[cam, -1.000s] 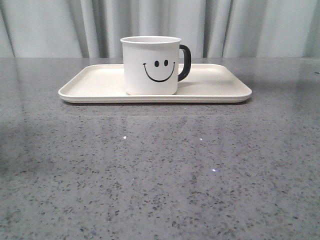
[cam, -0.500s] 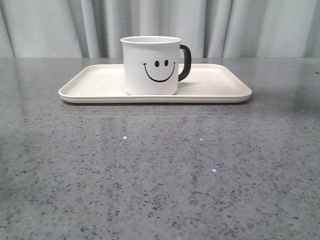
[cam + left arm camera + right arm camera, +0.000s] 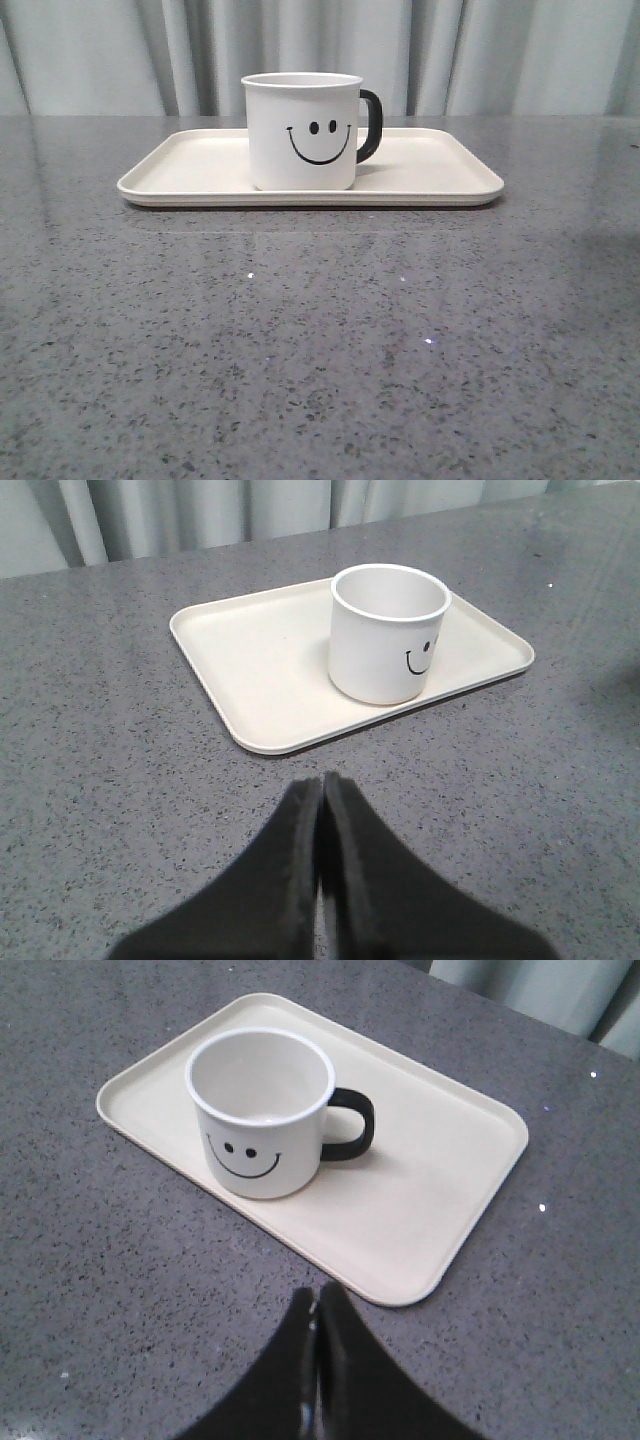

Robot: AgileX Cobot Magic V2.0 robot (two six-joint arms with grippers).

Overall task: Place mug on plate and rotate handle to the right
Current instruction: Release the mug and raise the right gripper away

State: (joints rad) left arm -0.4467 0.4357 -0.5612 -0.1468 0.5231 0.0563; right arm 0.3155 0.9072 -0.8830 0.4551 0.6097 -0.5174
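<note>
The white mug [image 3: 302, 130] stands upright on the cream plate [image 3: 190, 165], smiley face toward the front camera. Its black handle [image 3: 370, 125] points to the right. The left wrist view shows the mug [image 3: 388, 632] on the plate [image 3: 260, 665] with the handle hidden behind the body. In the right wrist view the mug [image 3: 262, 1110], the handle [image 3: 350, 1125] and the plate [image 3: 430, 1180] all show. My left gripper [image 3: 321, 780] is shut and empty over bare table, short of the plate. My right gripper [image 3: 317, 1295] is shut and empty too, just off the plate's near rim. Neither arm appears in the front view.
The plate sits on a grey speckled stone table [image 3: 320, 340]. Pale pleated curtains [image 3: 500, 55] hang behind the table's far edge.
</note>
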